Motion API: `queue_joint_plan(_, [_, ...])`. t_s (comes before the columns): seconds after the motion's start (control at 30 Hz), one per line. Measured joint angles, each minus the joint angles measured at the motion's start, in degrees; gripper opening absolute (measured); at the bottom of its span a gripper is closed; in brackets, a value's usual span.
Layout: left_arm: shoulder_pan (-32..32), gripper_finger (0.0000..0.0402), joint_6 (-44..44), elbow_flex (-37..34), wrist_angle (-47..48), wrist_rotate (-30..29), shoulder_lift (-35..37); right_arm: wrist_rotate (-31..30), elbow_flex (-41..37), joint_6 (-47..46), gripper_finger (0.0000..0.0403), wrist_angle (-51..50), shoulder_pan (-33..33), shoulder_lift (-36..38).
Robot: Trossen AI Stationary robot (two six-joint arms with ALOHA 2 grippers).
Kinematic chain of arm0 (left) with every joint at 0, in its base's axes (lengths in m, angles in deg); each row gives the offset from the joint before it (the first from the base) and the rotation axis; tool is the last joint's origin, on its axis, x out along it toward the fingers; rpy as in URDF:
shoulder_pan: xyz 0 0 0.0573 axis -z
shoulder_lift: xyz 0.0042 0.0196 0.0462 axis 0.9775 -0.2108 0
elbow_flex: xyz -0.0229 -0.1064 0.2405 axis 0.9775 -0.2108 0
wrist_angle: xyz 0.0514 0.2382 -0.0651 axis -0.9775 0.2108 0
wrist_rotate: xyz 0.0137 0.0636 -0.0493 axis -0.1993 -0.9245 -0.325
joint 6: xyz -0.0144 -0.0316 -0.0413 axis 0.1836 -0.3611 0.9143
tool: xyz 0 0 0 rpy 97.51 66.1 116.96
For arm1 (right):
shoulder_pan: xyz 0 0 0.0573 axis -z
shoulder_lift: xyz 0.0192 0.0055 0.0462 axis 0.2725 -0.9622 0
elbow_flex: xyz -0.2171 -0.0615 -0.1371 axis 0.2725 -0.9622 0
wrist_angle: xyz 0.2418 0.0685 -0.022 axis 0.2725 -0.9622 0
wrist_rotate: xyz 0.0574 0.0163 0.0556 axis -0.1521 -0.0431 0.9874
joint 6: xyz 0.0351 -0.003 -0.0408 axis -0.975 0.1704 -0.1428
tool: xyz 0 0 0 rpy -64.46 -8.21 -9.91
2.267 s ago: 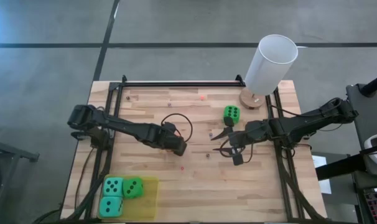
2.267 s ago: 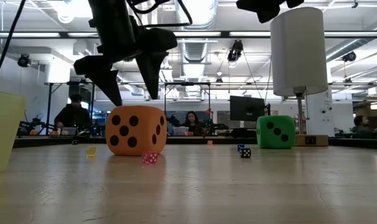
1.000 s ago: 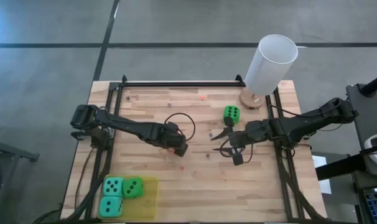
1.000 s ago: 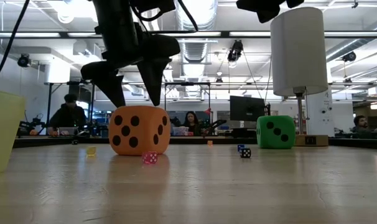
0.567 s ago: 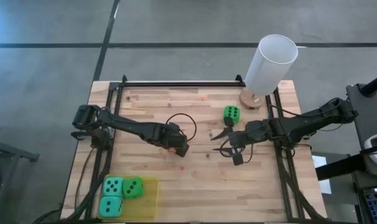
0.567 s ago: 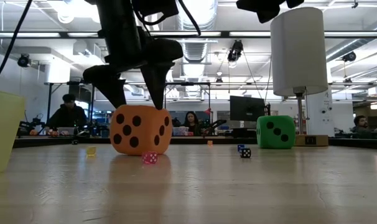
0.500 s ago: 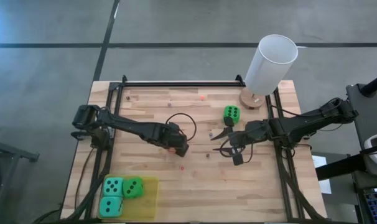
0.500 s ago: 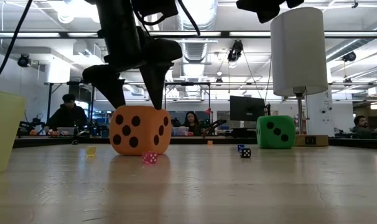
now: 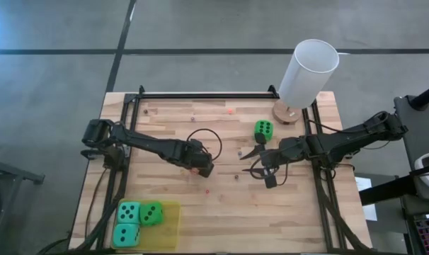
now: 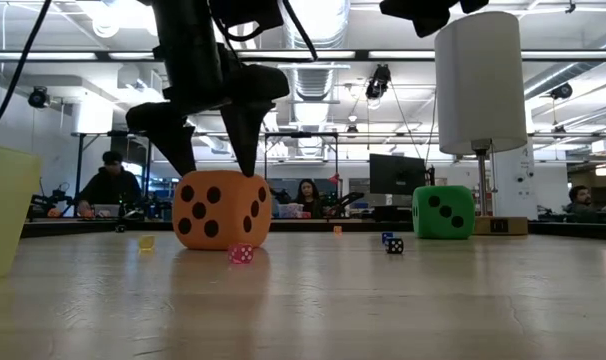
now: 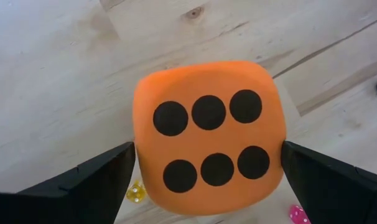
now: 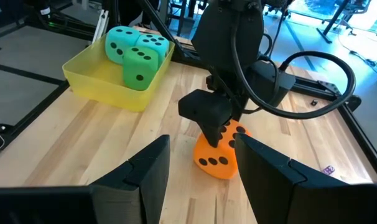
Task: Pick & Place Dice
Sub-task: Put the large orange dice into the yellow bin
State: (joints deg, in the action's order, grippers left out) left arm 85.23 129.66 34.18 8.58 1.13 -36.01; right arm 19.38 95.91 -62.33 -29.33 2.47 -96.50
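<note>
The orange die [image 10: 221,210] rests on the table near its middle, six pips up in the left wrist view [image 11: 208,137]. My left gripper [image 10: 214,172] points down over it, open, one finger at each of two opposite sides near the top. In the high view that gripper [image 9: 202,170] hides most of the die. A green die [image 9: 263,129] sits on the table toward the far right. My right gripper [image 9: 261,168] hovers open beside it, holding nothing. Two teal dice [image 9: 127,223] and a green one [image 9: 151,212] lie in the yellow tray [image 9: 172,227]. My left gripper comes from above, pointing down, with its fingers [image 11: 107,171] beside two opposite side faces of the orange die [image 11: 142,124] near its top edge. The die stands flat on the table. I cannot tell whether the fingers touch it.
A tall white cylinder [image 9: 308,73] stands on a round wooden base at the far right corner. Tiny dice lie scattered on the wood, one pink [image 10: 241,254] in front of the orange die. People sit in the room beyond the table.
</note>
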Motion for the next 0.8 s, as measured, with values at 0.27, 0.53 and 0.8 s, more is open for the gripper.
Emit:
queue_joint_plan(0.27, [0.5,0.0398,-3.0,3.0,4.3,-1.8,-0.1,0.0,0.0,0.0,0.0180,0.0,0.0,0.0])
queue_joint_plan(0.53, [1.0,0.0399,-3.8,3.0,4.2,-1.7,-0.1,0.0,0.0,0.1,0.0180,0.0,0.0,0.0])
queue_joint_plan(0.8, [1.0,0.0398,-7.5,3.0,3.3,-2.2,-0.1,0.0,0.0,0.1,0.0180,0.0,0.0,0.0])
